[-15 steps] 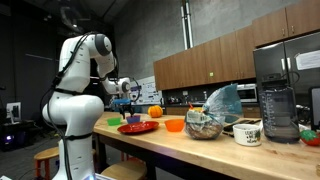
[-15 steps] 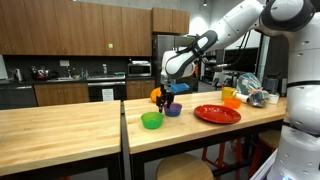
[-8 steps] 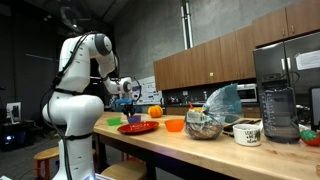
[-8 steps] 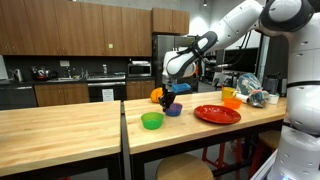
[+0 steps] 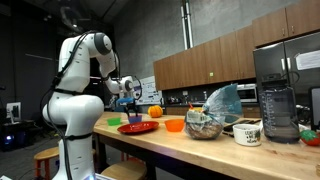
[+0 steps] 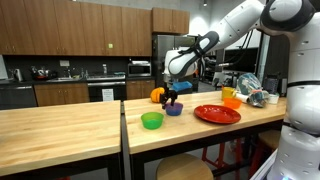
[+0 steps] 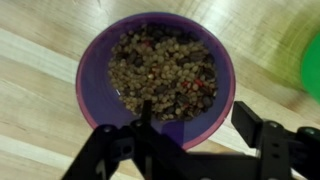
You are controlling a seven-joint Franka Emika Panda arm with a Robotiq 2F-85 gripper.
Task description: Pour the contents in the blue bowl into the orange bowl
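Right above the blue bowl (image 7: 92, 75) of brownish bits (image 7: 160, 65), my pincer (image 7: 190, 150) hangs open, fingers (image 7: 108, 152) wide apart; green bowl (image 7: 312, 60) just beside.

A kitchen: wood wall cabinets (image 6: 70, 25), long butcher-block counters (image 6: 60, 130), possibly a built-in oven (image 6: 105, 93) at the back.

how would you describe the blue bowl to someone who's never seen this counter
On the long wooden counter, look between the flat red plate and the lime-green bowl. The blue bowl sits there, under the pincer: bluish-purple, and filled with brownish pellets.
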